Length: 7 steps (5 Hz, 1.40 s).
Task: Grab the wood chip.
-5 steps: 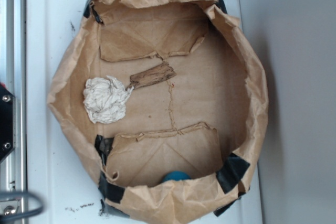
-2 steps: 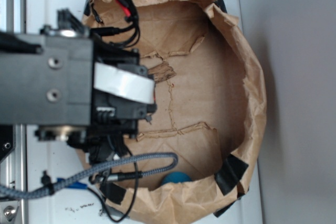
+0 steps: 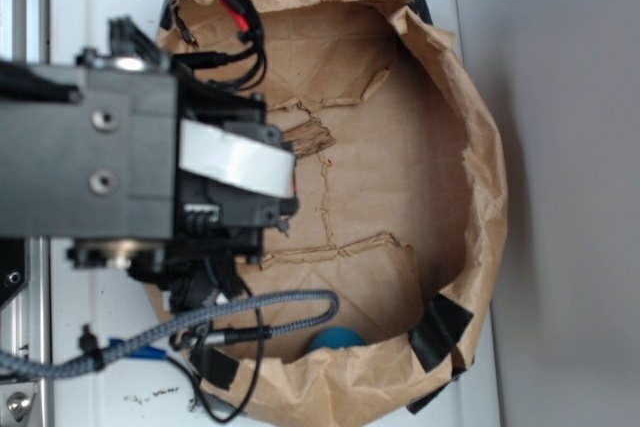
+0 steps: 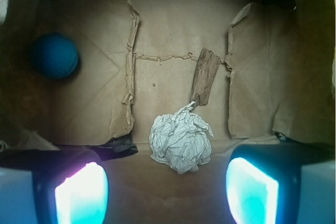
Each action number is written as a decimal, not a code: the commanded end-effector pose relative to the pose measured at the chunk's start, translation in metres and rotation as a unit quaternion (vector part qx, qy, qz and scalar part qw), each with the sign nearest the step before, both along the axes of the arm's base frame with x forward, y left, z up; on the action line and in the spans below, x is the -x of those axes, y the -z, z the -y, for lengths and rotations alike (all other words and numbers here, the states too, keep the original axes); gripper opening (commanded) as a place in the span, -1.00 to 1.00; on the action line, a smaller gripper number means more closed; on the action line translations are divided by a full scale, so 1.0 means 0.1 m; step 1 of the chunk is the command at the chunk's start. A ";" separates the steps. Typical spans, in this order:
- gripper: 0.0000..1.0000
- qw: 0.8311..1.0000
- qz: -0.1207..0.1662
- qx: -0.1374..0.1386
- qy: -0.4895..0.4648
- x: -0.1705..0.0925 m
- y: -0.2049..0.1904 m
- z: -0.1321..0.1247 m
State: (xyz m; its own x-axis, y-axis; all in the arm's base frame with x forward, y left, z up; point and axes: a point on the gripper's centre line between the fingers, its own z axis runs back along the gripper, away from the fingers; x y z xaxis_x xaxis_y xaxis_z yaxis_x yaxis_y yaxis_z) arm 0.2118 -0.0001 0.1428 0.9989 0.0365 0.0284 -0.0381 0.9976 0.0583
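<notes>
The wood chip (image 4: 205, 76) is a flat dark brown sliver lying on the floor of the brown paper bin (image 4: 173, 35), between two torn flaps. In the exterior view only its right end (image 3: 310, 136) peeks out beside the arm. A crumpled white paper ball (image 4: 181, 137) lies just below the chip, touching its lower tip. My gripper (image 4: 167, 195) hangs above the bin's near wall, open, with glowing pads (image 4: 81, 195) wide apart and nothing between them. The chip lies ahead of the fingers and slightly right of centre.
A blue ball (image 4: 54, 56) rests in the bin's corner, also visible in the exterior view as a blue ball (image 3: 334, 337). Torn tan flaps (image 4: 100, 72) lie on both sides of the floor. The bin's crumpled paper walls (image 3: 480, 177) rise all round. The arm body (image 3: 130, 167) covers the left half.
One second ago the arm was out of the exterior view; it then came in over the bin's left side, hiding the paper ball. It has held still for the last half second.
</notes>
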 end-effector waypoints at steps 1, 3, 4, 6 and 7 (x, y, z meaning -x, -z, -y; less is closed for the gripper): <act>1.00 0.980 -0.013 0.051 -0.191 -0.36 0.42 -0.56; 1.00 0.978 0.002 0.022 -0.209 -0.49 0.78 -0.59; 1.00 0.977 0.009 0.014 -0.213 -0.54 0.83 -0.59; 1.00 0.980 0.048 -0.020 -0.194 -0.74 1.03 -0.50; 1.00 0.984 0.044 -0.029 -0.173 -0.73 1.17 -0.46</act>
